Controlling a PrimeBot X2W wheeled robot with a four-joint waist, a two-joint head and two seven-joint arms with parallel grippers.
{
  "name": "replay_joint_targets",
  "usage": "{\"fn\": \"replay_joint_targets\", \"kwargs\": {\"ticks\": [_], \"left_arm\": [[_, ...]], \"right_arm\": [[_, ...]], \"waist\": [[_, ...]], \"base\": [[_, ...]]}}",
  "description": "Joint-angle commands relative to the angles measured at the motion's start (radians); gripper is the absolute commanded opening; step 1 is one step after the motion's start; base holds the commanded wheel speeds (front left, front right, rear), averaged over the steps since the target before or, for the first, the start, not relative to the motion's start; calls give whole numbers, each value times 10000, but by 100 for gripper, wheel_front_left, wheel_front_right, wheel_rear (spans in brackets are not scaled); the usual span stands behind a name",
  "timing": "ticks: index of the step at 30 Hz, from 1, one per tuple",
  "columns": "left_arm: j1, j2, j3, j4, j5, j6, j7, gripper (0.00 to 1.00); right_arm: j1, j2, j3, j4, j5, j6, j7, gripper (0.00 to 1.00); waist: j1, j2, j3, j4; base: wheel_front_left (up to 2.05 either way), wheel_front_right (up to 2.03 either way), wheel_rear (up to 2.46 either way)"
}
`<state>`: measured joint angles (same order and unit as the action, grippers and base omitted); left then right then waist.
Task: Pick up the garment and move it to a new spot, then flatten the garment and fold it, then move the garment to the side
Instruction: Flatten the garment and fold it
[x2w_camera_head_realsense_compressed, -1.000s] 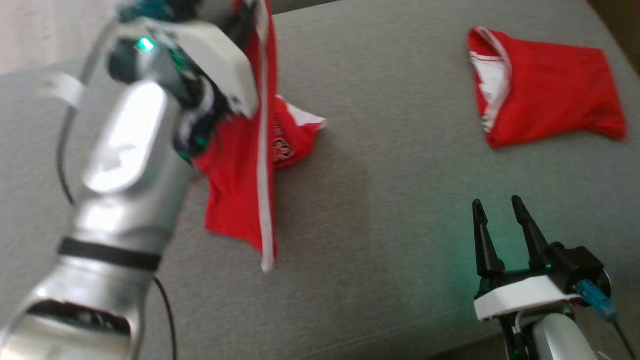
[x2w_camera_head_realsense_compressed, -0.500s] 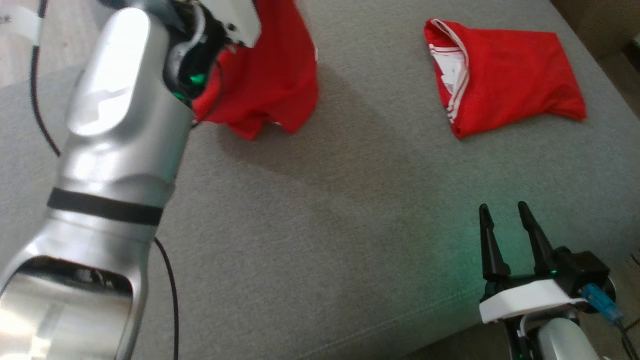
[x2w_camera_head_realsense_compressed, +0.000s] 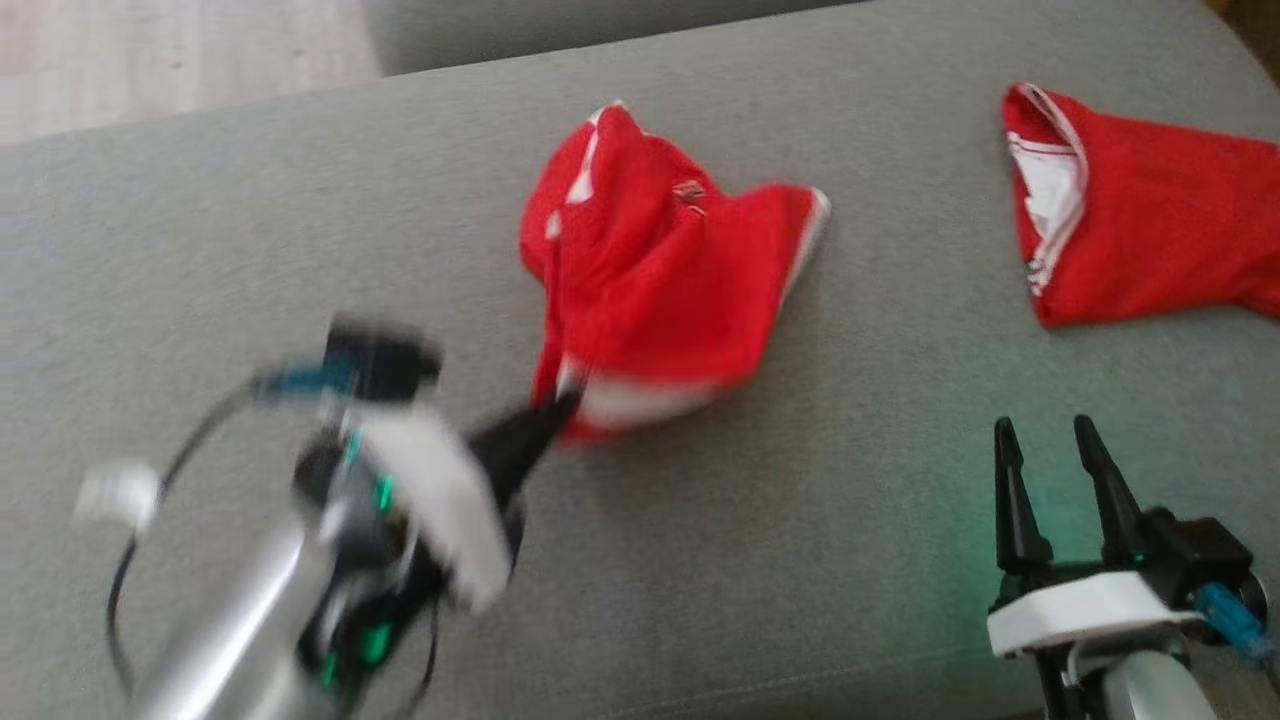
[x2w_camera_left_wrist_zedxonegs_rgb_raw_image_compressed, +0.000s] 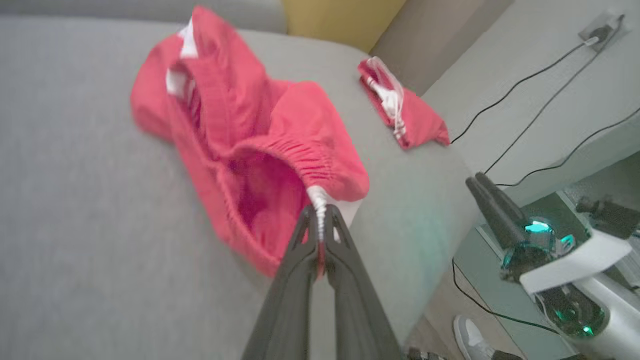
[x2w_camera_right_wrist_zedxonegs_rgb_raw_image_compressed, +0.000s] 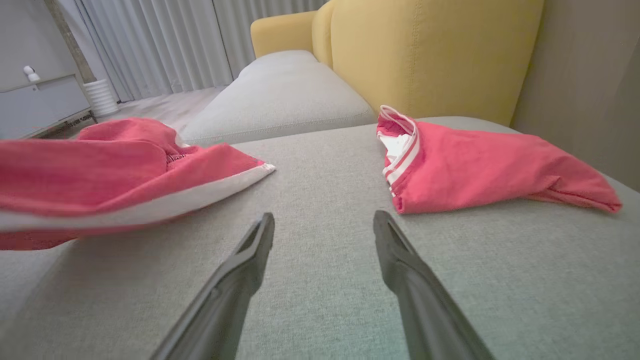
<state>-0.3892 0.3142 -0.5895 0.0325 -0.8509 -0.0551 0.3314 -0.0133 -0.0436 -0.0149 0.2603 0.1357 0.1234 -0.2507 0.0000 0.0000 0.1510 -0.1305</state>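
The left claw (x2w_camera_left_wrist_zedxonegs_rgb_raw_image_compressed: 320, 220) is clenched on the garment (x2w_camera_head_realsense_compressed: 660, 290), pinching the white trim at its gathered waistband (x2w_camera_left_wrist_zedxonegs_rgb_raw_image_compressed: 305, 155). From that pinch the red cloth runs away from the claw, ahead of it and toward the robot's right, so its long axis goes from the near waistband to the leg ends at the far side. It lies crumpled on the grey cushion (x2w_camera_head_realsense_compressed: 250, 250), roughly mid-surface, with the waistband gaping open rather than flat.

The right claw (x2w_camera_head_realsense_compressed: 1045, 430) is released and holds nothing, its fingers spread wide. It hovers low over the near right part of the cushion, well apart from the garment, which lies ahead of it and to its left.

The left arm is plainly the nearer one — it already has the cloth. Flattening probably turns on this layout: a pull back along the long axis would stretch the cloth. The right claw would then have to cross leftward to take the other side of the waistband.

Counted — two red garments, the one in hand and a second red garment (x2w_camera_head_realsense_compressed: 1150, 240) lying folded at the far right, well apart from the first. There are two claws and one grey cushion carrying both garments.
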Motion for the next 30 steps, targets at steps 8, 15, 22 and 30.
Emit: {"fn": "replay_joint_targets", "kwargs": {"ticks": [8,15,22,30], "left_arm": [[3240,1376,1042,-1463,-376,1282,-477,0],[3701,902,1483,179,-152,1571,-2027,0],[3653,580,1766,1082,-147,1527,-2938,100],[4103,483,2196,856,-388,1948,-3323,100]], "right_arm": [[231,-66,128,-311,-347,73,-111,100],[191,-66,239,-223,-581,73,-111,100],[275,-66,280,-172,-658,73,-111,100],[375,-66,374,-103,-513,73,-111,100]], "waist": [[0,0,-163,1133],[0,0,-289,1444],[0,0,-314,1421],[0,0,-422,1260]], "base": [[0,0,0],[0,0,0],[0,0,0],[0,0,0]]}}
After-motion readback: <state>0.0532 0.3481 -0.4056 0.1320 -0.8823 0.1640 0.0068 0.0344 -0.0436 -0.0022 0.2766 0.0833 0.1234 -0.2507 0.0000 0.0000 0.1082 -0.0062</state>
